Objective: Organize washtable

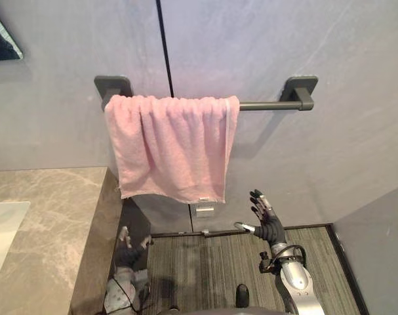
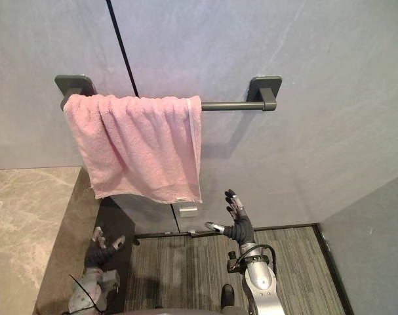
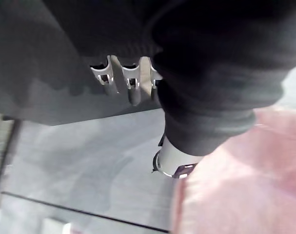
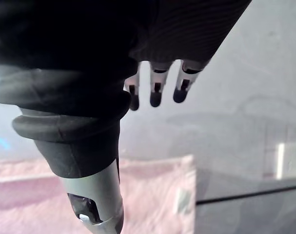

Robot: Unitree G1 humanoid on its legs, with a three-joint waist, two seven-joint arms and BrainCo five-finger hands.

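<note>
High on the grey wall (image 1: 330,52) in the left eye view, a pink towel (image 1: 169,144) hangs draped over a dark towel bar (image 1: 264,105). The bar runs level from left to right; the towel covers its left part, leaving the right end bare, and falls straight down to a hem with a small label at its right corner. Below that corner the right hand (image 1: 264,220) is raised over the striped carpet (image 1: 205,269), fingers straight and spread, thumb out to the side, holding nothing and clear of the towel. The left hand (image 1: 128,246) sits low beside the dark side panel of the marble counter (image 1: 48,216), fingers pointing up. The right eye view shows the same layout, the right hand just under the towel's lower right corner. Seen from the left wrist, its fingers (image 3: 130,83) lie side by side, relaxed and empty, with the towel close by. Seen from the right wrist, its fingers (image 4: 155,92) are extended and slightly apart, the towel beyond them, untouched.
</note>
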